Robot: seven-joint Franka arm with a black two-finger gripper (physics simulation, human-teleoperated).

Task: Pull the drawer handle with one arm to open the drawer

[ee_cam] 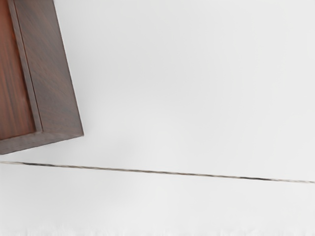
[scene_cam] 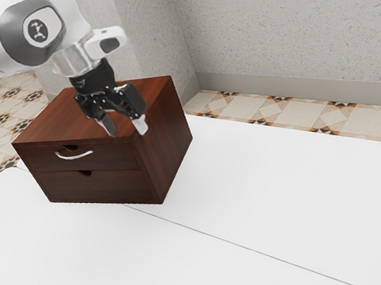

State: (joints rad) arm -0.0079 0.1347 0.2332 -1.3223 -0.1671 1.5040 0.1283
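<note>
A dark wooden cabinet [scene_cam: 108, 145] with two drawers stands on the white table at the exterior view's left. The upper drawer [scene_cam: 82, 157] carries a curved silver handle [scene_cam: 73, 154]; both drawers look closed. My black gripper [scene_cam: 125, 127] hangs open over the cabinet's front top corner, above and to the right of the handle, with nothing between its fingers. In the wrist view a corner of the cabinet [ee_cam: 44, 83] lies off to one side of the hand, over the white tabletop.
The white table [scene_cam: 266, 202] stretches wide to the right and front of the cabinet, crossed by a thin dark seam [ee_cam: 162, 172]. Patterned floor tiles [scene_cam: 297, 113] and a grey wall lie beyond the table's far edge.
</note>
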